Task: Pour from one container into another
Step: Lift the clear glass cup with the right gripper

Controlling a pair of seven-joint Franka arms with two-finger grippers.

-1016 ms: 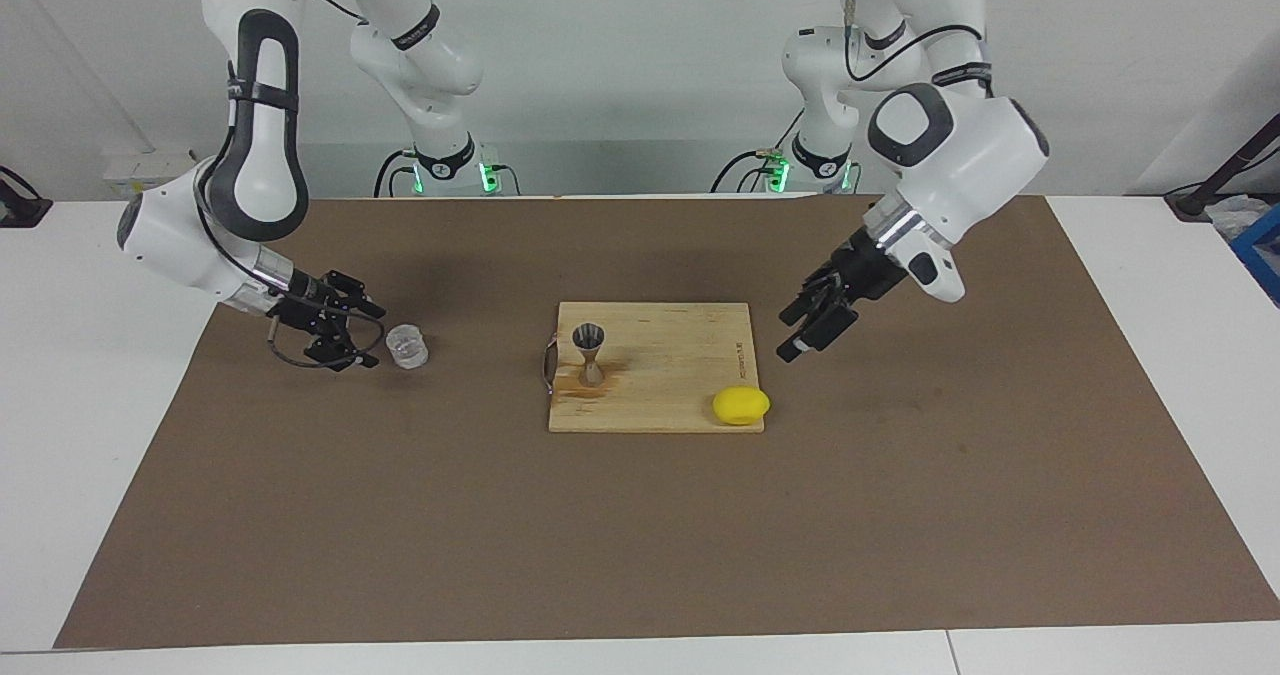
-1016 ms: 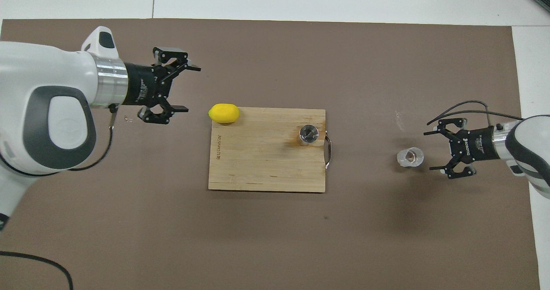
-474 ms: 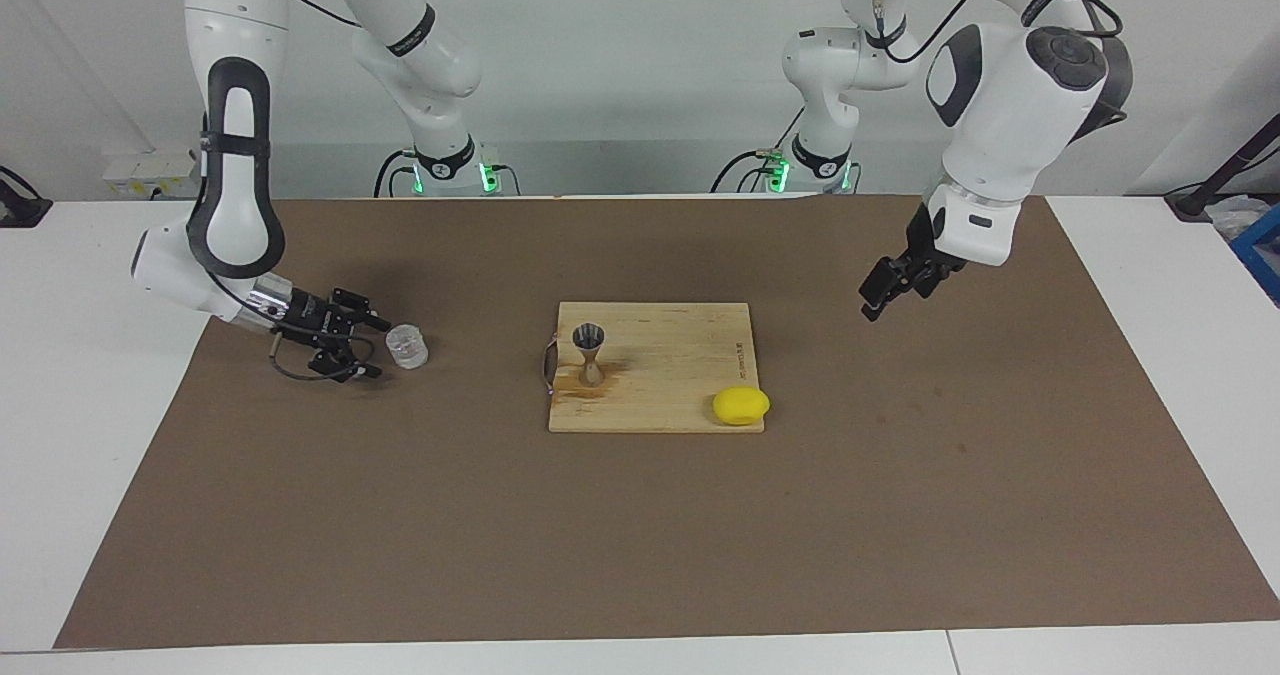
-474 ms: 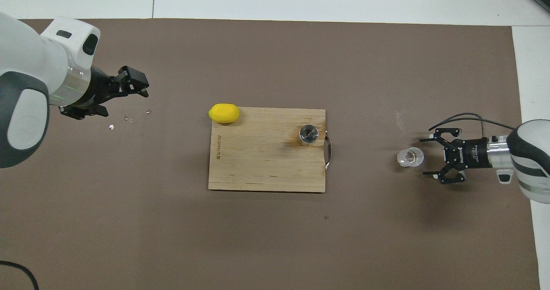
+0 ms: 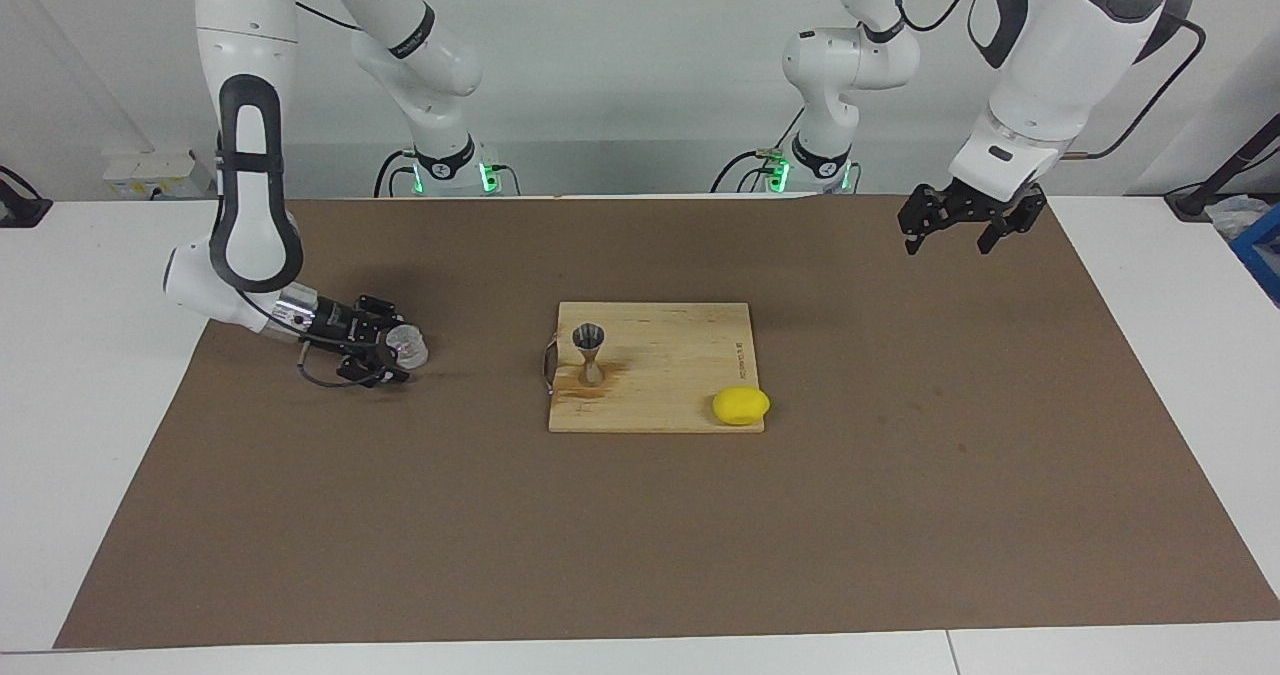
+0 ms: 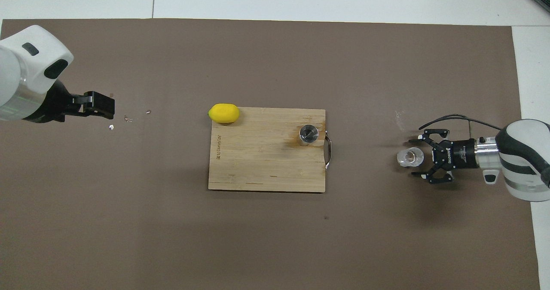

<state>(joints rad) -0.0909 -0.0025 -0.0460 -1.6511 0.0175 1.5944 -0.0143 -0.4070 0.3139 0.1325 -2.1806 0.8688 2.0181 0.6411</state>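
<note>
Right gripper: the right gripper is low and slants downward over the brown mat toward the right arm's end of the surface, fingers spread wide, tips at either side of the glass cup with nothing gripped yet.
Glass cup: small, clear and upright on the mat, well apart from the cutting board, with what looks like a little amber liquid at its bottom.
Jigger: the metal jigger stands upright on the board near its handle end, beside a damp stain; a lemon rests at the board's corner toward the left arm's end.
Left gripper: the left gripper hangs raised over the mat at its own end, fingers apart, empty; this arm is still moving away.
Step in hand: likely the grasp of the cup. It would go best with the fingers centred on the wall below the rim, closed gently and kept level, since smooth glass may slip or tip.
Overhead view: shows the cup's contents and the open mouth of the jigger, and the gap between the right gripper and the cup.
Facing view: shows heights, the jigger's hourglass profile, and the left gripper's spread fingers, which overhead read only as a dark block.
</note>
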